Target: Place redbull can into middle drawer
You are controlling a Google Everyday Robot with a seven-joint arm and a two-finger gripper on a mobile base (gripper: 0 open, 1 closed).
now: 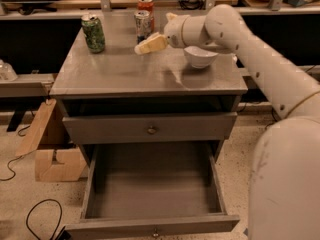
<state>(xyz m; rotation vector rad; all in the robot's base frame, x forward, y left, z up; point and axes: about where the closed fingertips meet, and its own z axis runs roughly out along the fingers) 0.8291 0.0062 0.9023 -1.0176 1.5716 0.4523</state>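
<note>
The redbull can (142, 26) stands upright at the back of the grey cabinet top (125, 71), just in front of a red cola can (146, 5). My gripper (150, 45) is low over the top, just right of and in front of the redbull can, pointing left at it; I cannot tell whether it touches the can. The middle drawer (150, 225) is pulled out below, and its inside shows nothing in it. The drawer above it (151, 129) is slightly open.
A green patterned can (93, 32) stands at the back left of the top. A white bowl (200, 56) sits right of my gripper, under my arm (250, 44). A cardboard box (52, 154) and cables lie on the floor at left.
</note>
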